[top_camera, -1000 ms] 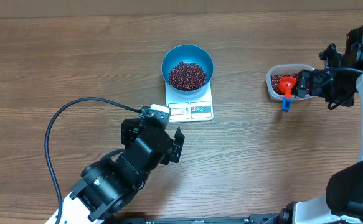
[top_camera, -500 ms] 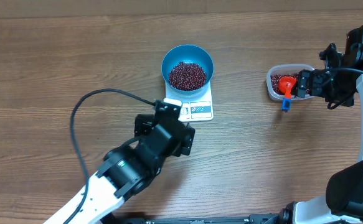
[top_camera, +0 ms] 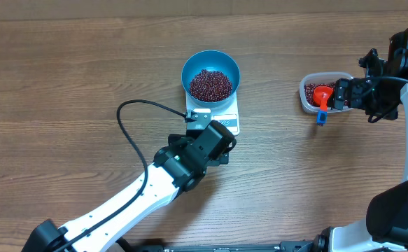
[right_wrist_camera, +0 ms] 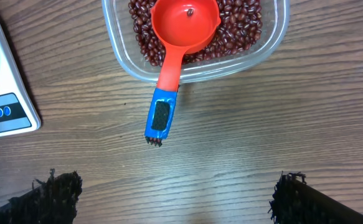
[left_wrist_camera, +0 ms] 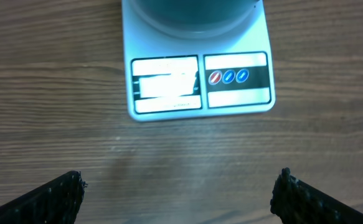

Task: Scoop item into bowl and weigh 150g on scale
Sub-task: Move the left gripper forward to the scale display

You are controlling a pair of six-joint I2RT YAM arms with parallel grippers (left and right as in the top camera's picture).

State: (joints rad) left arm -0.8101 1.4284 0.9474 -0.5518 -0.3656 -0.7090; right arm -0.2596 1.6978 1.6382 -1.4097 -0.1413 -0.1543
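Beans (top_camera: 210, 85) lie in a dark red heap in the blue bowl (top_camera: 187, 68), which sits on the back of the white scale (left_wrist_camera: 200, 87) near the middle of the counter (top_camera: 64, 77). More of them fill the clear tub (right_wrist_camera: 274, 37) off to the right. There the orange scoop (right_wrist_camera: 184, 25) rests with its cup on the heap and its blue handle poking out over the tub's near wall.

The left hand (left_wrist_camera: 178, 196) hangs just in front of the scale, spread fully wide and holding nothing. The right hand (right_wrist_camera: 172, 193) is likewise wide open and empty; the scoop handle points toward the gap between its fingers but is clear of them.

The main risk looks to be the left hand. It is close enough that moving forward and too low could press or shove the scale, upsetting the reading or sliding the bowl. The display (left_wrist_camera: 165, 85) is washed out by glare, so the weight cannot be read, and another scoopful might overshoot the target. A clumsy grab at the thin handle could tip the light tub or flick its contents onto the counter.
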